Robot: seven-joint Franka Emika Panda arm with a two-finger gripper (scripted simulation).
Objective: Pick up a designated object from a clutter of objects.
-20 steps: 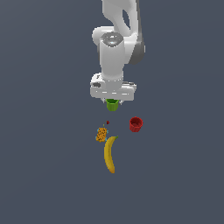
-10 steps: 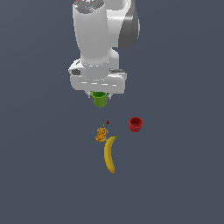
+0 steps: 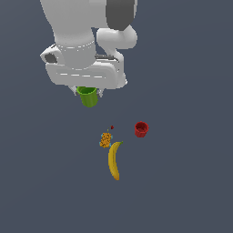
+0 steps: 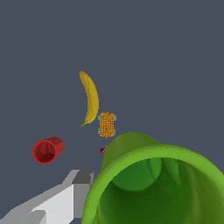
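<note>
Gripper (image 3: 88,94): clamped on the green cup (image 3: 88,96), which hangs beneath the white hand, mouth upward. In the wrist view the cup (image 4: 153,183) fills the near field, its open rim close to the lens, with one grey finger (image 4: 65,197) visible alongside it. The far finger is hidden by the cup.

Position of the designated object: held in the air, clear of the surface (image 3: 191,182) and well apart from the other items.

Remaining clutter, all on the surface: the red cup (image 3: 141,129) standing upright; the orange speckled lump (image 3: 105,139) just beside the stem end of the banana (image 3: 113,160); a tiny dark red bit (image 3: 112,127) near the lump.

Step in hand, by judgement: the pick is made and the lift is under way or near complete. The next move calls only for holding the grip steady and keeping the cup level; any slackening of the fingers would risk dropping it.
</note>
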